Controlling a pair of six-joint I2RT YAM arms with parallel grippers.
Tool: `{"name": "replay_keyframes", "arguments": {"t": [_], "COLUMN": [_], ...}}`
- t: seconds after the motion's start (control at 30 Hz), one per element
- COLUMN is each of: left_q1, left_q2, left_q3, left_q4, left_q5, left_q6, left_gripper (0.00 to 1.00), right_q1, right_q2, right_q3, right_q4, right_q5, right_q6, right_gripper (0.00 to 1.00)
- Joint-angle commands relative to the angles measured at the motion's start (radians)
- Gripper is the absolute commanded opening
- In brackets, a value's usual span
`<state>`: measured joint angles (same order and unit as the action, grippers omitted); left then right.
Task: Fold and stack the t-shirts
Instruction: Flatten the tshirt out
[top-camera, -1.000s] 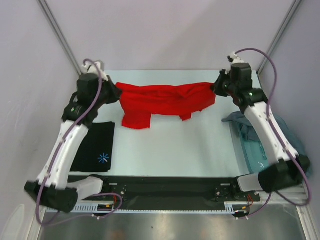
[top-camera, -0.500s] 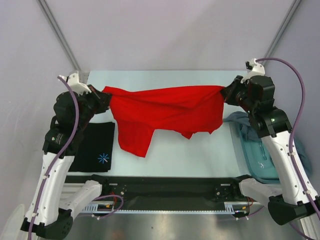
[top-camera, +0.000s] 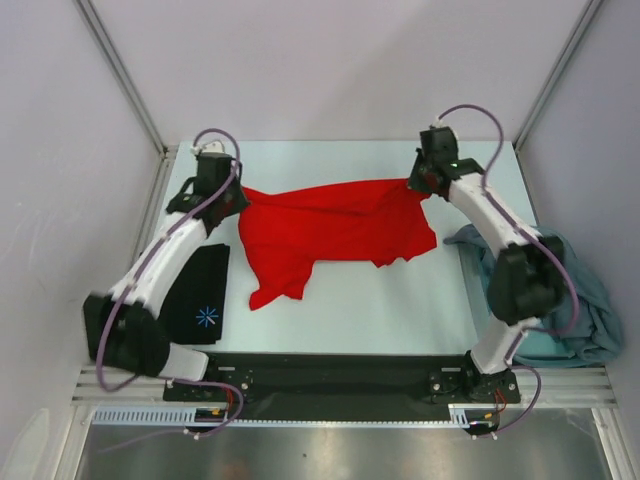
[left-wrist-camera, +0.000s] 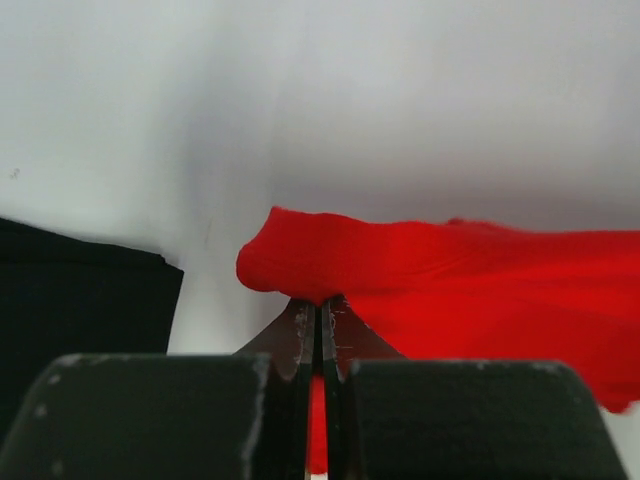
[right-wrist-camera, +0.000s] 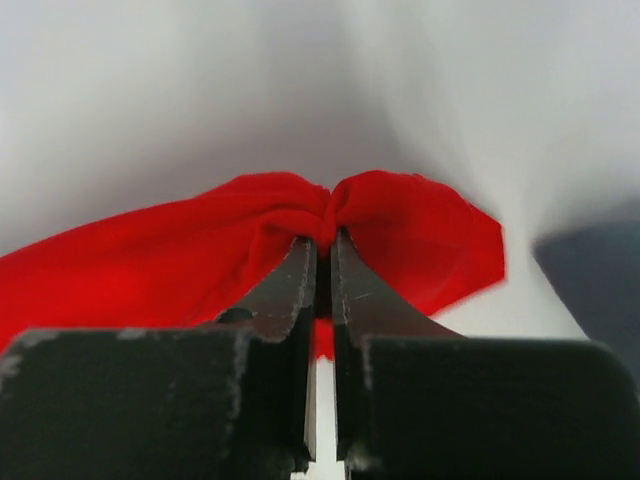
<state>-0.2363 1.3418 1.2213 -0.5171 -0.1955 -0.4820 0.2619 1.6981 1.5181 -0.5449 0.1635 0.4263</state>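
The red t-shirt (top-camera: 335, 225) is stretched across the far half of the table between both grippers, its lower part draping toward me. My left gripper (top-camera: 238, 192) is shut on its left corner; the left wrist view shows the red cloth (left-wrist-camera: 450, 280) pinched between the closed fingers. My right gripper (top-camera: 415, 183) is shut on its right corner, and the right wrist view shows the bunched red cloth (right-wrist-camera: 250, 235) at the fingertips. A folded black t-shirt (top-camera: 195, 292) with a blue-white starburst lies at the left. Teal-grey t-shirts (top-camera: 570, 300) are heaped at the right.
The pale table (top-camera: 380, 300) has bare surface in front of the red shirt. White walls and metal frame posts enclose the back and sides. A black rail (top-camera: 330, 375) runs along the near edge by the arm bases.
Both arms have swung back toward the far side and lowered, carrying the red shirt from a raised spread to a lower stretch over the far half of the table. The grips are unchanged.
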Motion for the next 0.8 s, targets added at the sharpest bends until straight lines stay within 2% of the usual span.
{"name": "replay_keyframes", "arguments": {"t": [0.0, 0.07, 0.1, 0.17, 0.2, 0.27, 0.3, 0.37, 0.4, 0.53, 0.57, 0.63, 0.67, 0.77], "left_q1": [0.051, 0.078, 0.087, 0.101, 0.103, 0.106, 0.106, 0.106, 0.106, 0.107, 0.107, 0.107, 0.107, 0.103], "left_q2": [0.161, 0.296, 0.33, 0.419, 0.446, 0.502, 0.511, 0.522, 0.531, 0.569, 0.58, 0.605, 0.605, 0.558], "left_q3": [0.084, 0.164, 0.194, 0.265, 0.288, 0.362, 0.377, 0.405, 0.411, 0.467, 0.481, 0.521, 0.524, 0.48], "left_q4": [0.052, 0.052, 0.04, 0.04, 0.025, 0.0, -0.004, -0.004, -0.004, -0.012, -0.02, -0.056, -0.078, -0.086], "left_q5": [-0.065, -0.064, -0.068, -0.073, -0.077, -0.076, -0.068, -0.051, -0.051, -0.047, -0.045, -0.039, -0.038, -0.033], "left_q6": [0.048, 0.06, 0.068, 0.086, 0.111, 0.134, 0.154, 0.163, 0.166, 0.172, 0.169, 0.168, 0.158, 0.143], "left_gripper": [0.0, 0.0, 0.0, 0.01, 0.01, 0.04, 0.06, 0.13, 0.13, 0.16, 0.29, 0.46, 0.58, 0.66], "right_q1": [-0.007, -0.004, -0.001, -0.001, -0.004, -0.01, -0.016, -0.03, -0.035, -0.065, -0.078, -0.093, -0.113, -0.145], "right_q2": [0.153, 0.263, 0.373, 0.463, 0.527, 0.552, 0.552, 0.534, 0.523, 0.41, 0.347, 0.286, 0.229, 0.16], "right_q3": [0.173, 0.268, 0.398, 0.534, 0.635, 0.688, 0.692, 0.683, 0.674, 0.538, 0.445, 0.349, 0.262, 0.112], "right_q4": [0.045, 0.007, -0.024, -0.137, -0.176, -0.231, -0.236, -0.263, -0.274, -0.294, -0.291, -0.276, -0.267, -0.267], "right_q5": [0.056, 0.027, 0.019, -0.002, -0.007, -0.036, -0.048, -0.068, -0.073, -0.119, -0.127, -0.142, -0.154, -0.223], "right_q6": [-0.007, -0.023, -0.038, -0.044, -0.047, -0.064, -0.073, -0.092, -0.099, -0.113, -0.109, -0.104, -0.103, -0.106], "right_gripper": [0.08, 0.11, 0.16, 0.24, 0.34, 0.43, 0.52, 0.59, 0.66, 0.76, 0.77, 0.8, 0.8, 0.7]}}
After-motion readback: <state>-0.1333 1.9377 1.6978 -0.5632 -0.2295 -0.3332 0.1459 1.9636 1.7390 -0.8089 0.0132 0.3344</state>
